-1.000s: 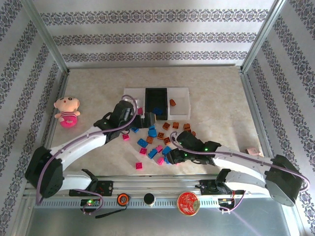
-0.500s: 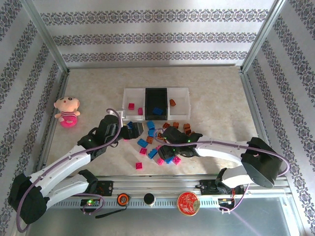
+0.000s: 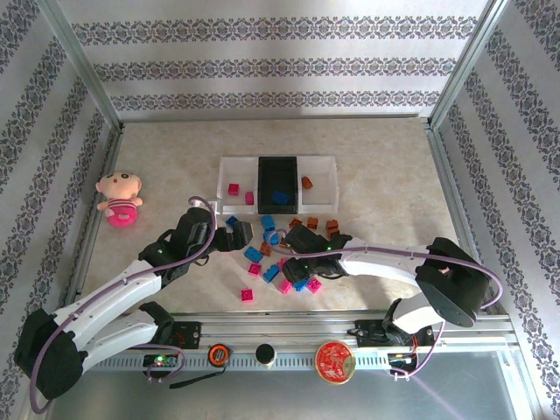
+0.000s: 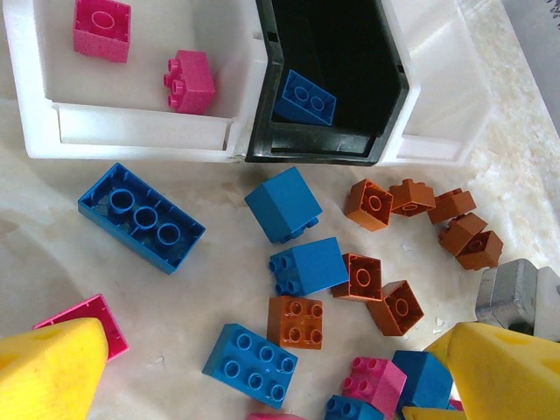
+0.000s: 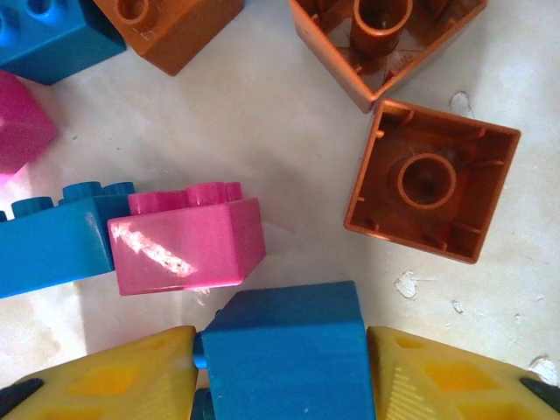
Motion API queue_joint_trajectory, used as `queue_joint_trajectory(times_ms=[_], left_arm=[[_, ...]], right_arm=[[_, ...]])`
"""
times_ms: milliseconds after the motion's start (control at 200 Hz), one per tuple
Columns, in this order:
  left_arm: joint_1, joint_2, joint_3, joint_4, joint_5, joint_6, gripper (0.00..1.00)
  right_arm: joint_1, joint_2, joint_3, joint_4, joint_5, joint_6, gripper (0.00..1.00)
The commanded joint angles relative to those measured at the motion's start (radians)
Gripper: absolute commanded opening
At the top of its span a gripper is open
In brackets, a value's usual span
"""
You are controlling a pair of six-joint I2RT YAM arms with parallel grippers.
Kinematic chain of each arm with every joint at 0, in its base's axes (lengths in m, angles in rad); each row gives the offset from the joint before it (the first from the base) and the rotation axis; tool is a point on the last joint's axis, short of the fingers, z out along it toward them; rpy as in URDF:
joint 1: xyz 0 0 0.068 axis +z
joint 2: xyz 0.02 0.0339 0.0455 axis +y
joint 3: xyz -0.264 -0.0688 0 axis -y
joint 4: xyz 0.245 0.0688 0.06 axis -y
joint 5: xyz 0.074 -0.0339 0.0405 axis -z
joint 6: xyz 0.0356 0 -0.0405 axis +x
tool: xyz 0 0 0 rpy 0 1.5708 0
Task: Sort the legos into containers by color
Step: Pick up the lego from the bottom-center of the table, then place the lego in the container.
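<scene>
Legos in pink, blue and orange-brown are lying loose on the surface, just in front of three trays joined in a row. One blue brick is sitting between the yellow fingers of the right claw. Both fingers are closing in on its sides, so this claw is about to grip the brick, low over the surface. A pink brick is lying just beside it, right against a second blue brick. An orange-brown brick is lying upside down close by, showing its hollow side.

The left white tray is holding two pink bricks. The black middle tray is holding one blue lego. The right white tray is holding one orange-brown lego.

The left claw is hanging over the loose pile with its own yellow fingers spread wide apart. Under it, a long blue brick is lying just in front of the left white tray. A bunch of orange-brown bricks is lying in front of the black tray and the right white tray.

A pink plush doll is sitting at the left side of the surface, well apart from the bricks.
</scene>
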State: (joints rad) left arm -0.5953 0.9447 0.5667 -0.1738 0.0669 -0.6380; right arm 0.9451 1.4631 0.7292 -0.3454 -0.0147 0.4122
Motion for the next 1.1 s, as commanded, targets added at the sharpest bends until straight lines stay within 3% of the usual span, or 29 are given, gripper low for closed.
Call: queue_joint_trajectory(times_ms=[0, 215, 435, 640, 780, 1099], left_arm=[[0.003, -0.013, -0.004, -0.029, -0.026, -0.012, 1.00], [0.003, -0.012, 0.004, -0.037, -0.039, -0.011, 1.00], [0.003, -0.018, 0.005, -0.037, -0.037, -0.005, 1.00], [0.005, -0.022, 0.012, -0.050, -0.048, 0.006, 1.00], [0.005, -0.021, 0.015, -0.053, -0.050, 0.006, 1.00], [0.004, -0.025, 0.007, -0.095, -0.054, -0.002, 1.00]], right_arm=[[0.004, -0.004, -0.004, -0.013, 0.020, -0.007, 0.53], [-0.020, -0.032, -0.035, -0.018, 0.033, 0.000, 0.46], [-0.086, -0.177, -0.073, -0.047, 0.027, -0.005, 0.39], [-0.155, -0.311, 0.029, -0.107, -0.029, -0.045, 0.36], [-0.199, -0.181, 0.214, -0.073, -0.058, -0.107, 0.36], [-0.297, 0.322, 0.661, -0.008, -0.023, -0.144, 0.34]])
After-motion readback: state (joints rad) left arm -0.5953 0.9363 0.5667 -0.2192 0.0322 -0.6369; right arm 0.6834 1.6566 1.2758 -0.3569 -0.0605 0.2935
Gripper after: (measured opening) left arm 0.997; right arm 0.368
